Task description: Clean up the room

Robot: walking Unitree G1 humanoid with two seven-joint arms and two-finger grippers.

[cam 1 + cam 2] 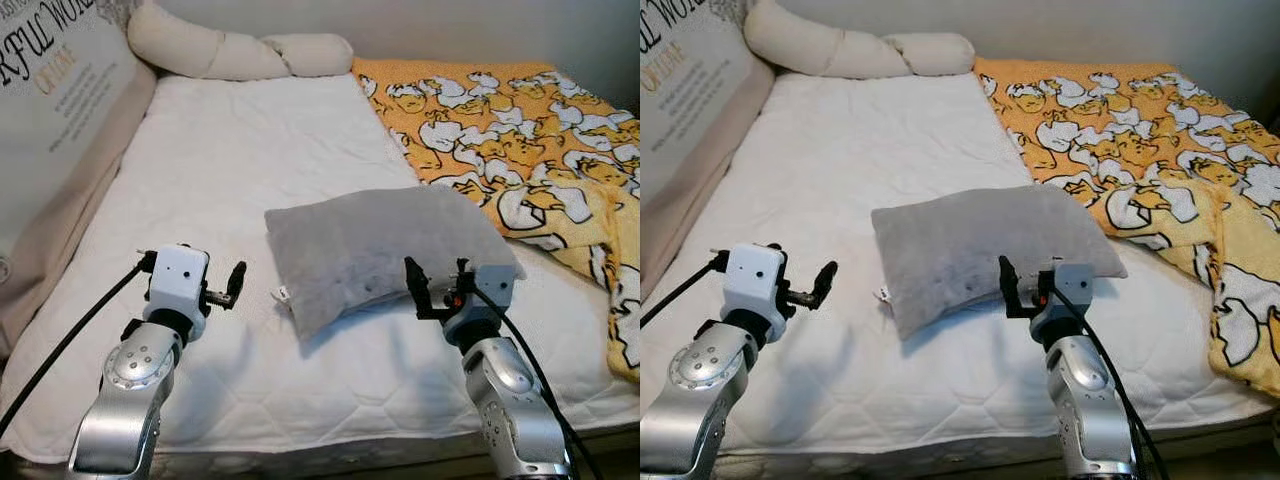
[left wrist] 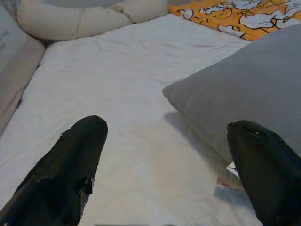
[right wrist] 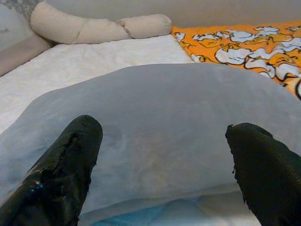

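A soft grey pillow [image 1: 385, 250], rectangular and plump, is lying on the white quilted bed [image 1: 240, 160], a small tag showing at its near corner. The right gripper [image 3: 164, 155] is hovering at the pillow's near edge, fingers [image 3: 61, 165] spread wide, nothing between them. The left gripper [image 2: 169, 165] is hanging over bare mattress just beside the pillow's tagged corner, fingers wide. An orange fleece blanket [image 1: 520, 130] printed with cartoon ducks is lying crumpled on the right. A cream bolster [image 1: 230, 48] is curving along the head. The side cushion [image 1: 55, 110] is printed with partial lettering, "RFUL WOR".
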